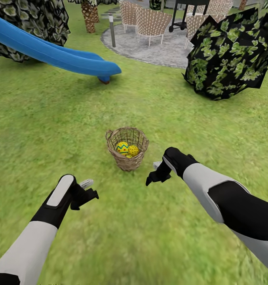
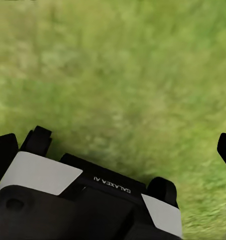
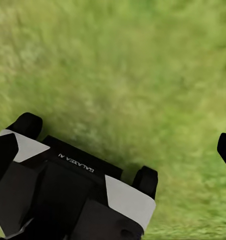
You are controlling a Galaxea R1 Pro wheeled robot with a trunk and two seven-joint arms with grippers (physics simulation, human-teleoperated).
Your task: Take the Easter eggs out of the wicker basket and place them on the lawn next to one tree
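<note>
Both arms poised over the lawn, eggs not yet taken from the basket.

From the left: the left gripper (image 1: 87, 189) hangs low over the lawn (image 1: 38, 130), empty; how far its fingers are parted I cannot tell. The wicker basket (image 1: 127, 149) stands on open grass, well short of the grey gravel circle (image 1: 157, 47), with the Easter eggs (image 1: 122, 147) inside: two show plainly, a third only as a sliver beneath them. The right gripper (image 1: 155, 172) sits just beside the basket's right side, empty, its opening also unclear. I judge this to be the approach to the first pick; next, the right gripper must rise over the rim and reach down onto an egg. Both wrist views give blurred grass beyond the gripper housings. The dark-leaved foliage (image 1: 229, 55) at the right hides any trunk.
</note>
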